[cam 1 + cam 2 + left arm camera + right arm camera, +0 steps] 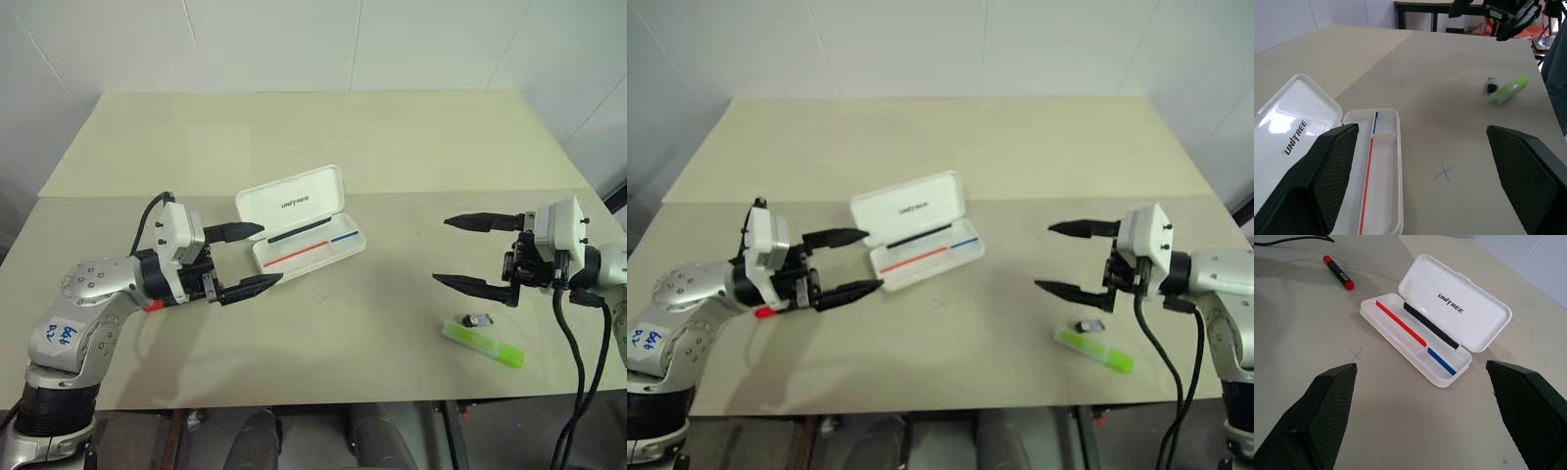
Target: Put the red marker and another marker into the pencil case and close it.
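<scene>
On the beige table (411,147) the white pencil case (304,223) lies open near the middle, lid folded back, its tray holding nothing but a thin red-and-blue line and a dark strip at the hinge. Beside the left gripper (253,258), whose fingers stand spread and hold nothing, the red marker (1338,272) lies on the tabletop well apart from the case, mostly hidden under that arm in the head views. Toward the right side, the green highlighter (482,344) lies flat with a small dark clip-like object (479,319) just beside it; the right gripper (462,253) hovers near them, fingers likewise spread and empty. Both pens look light and stiff, with smooth plastic that could slip or roll, so a pinch across the middle of each barrel seems safest; the flat highlighter should be taken across its narrow sides. The case looks rigid but light, likely to slide when its lid is pushed shut.
</scene>
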